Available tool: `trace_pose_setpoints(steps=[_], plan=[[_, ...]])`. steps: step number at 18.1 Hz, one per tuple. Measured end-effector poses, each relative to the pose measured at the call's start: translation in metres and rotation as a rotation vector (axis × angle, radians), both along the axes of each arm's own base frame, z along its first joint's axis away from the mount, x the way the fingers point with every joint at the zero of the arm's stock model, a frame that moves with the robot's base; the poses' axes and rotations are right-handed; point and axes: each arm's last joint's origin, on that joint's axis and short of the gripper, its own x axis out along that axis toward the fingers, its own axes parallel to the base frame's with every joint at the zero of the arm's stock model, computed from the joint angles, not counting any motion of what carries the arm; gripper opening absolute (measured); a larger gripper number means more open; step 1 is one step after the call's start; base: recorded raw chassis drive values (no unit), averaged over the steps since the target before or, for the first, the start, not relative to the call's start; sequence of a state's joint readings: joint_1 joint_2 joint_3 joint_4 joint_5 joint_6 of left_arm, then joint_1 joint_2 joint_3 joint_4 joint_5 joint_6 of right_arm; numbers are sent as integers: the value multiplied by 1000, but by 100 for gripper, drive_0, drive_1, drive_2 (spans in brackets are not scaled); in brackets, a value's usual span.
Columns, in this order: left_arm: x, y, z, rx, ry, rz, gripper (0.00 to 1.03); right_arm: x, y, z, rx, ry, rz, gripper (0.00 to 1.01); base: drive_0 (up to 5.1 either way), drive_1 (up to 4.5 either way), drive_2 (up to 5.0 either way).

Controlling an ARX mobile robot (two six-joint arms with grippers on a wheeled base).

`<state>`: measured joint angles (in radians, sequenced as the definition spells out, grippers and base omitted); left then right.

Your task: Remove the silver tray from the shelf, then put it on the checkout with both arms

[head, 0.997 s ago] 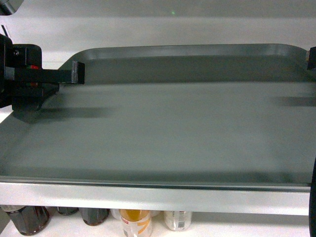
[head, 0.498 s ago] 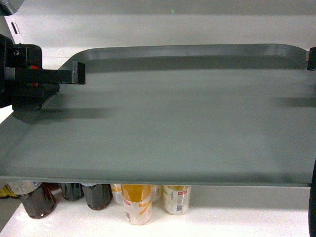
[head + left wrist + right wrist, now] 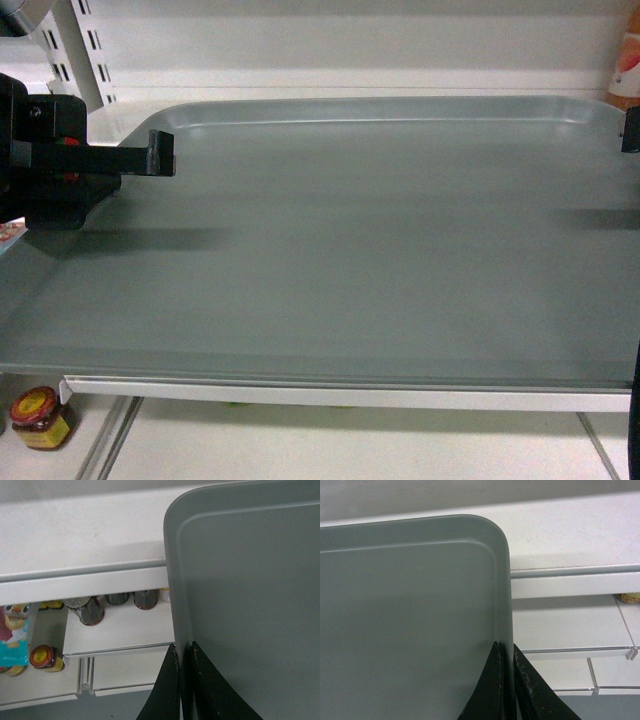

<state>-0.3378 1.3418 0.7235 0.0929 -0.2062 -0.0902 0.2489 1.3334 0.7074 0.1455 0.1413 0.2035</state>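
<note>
1. The silver tray point(image 3: 370, 240) is held level in the air between both arms, filling most of the head view; its far rim lies near the shelf's back wall, while its near part overhangs the lower shelf boards point(image 3: 120, 630)
2. The left gripper point(image 3: 184, 680) is clamped on the tray's left rim: in the left wrist view one black finger point(image 3: 167, 690) sits outside the rim and the other inside, with only the thin metal edge between them
3. The right gripper point(image 3: 507, 680) pinches the right rim the same way, its two fingers narrow around the raised edge just below the rounded far corner
4. Past the left edge, the shelf point(image 3: 75, 545) with its pale front lip shows beyond and below the tray, with dark bottles point(image 3: 90, 611) and a red-lidded jar point(image 3: 42, 656) on lower boards, so the tray appears lifted clear of the shelf
5. The step in hand, by my judgement, is the carry-off: the tray is off the board but not yet away from the rack
6. The checkout is not in any view, so its direction cannot be told
7. The next move calls for both arms to draw back together at matched speed and height; any mismatch would twist the wide tray in these thin edge grips and could let a rim slip
</note>
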Motion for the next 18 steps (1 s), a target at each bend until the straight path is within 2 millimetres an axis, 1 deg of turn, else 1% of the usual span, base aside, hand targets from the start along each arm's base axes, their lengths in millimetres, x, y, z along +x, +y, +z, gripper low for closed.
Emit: trace_pose_setpoints(steps=[18], plan=[[0, 0, 1, -3, -9, -1, 3, 0, 0, 2, -1, -10, 0, 3, 2, -414, 418]])
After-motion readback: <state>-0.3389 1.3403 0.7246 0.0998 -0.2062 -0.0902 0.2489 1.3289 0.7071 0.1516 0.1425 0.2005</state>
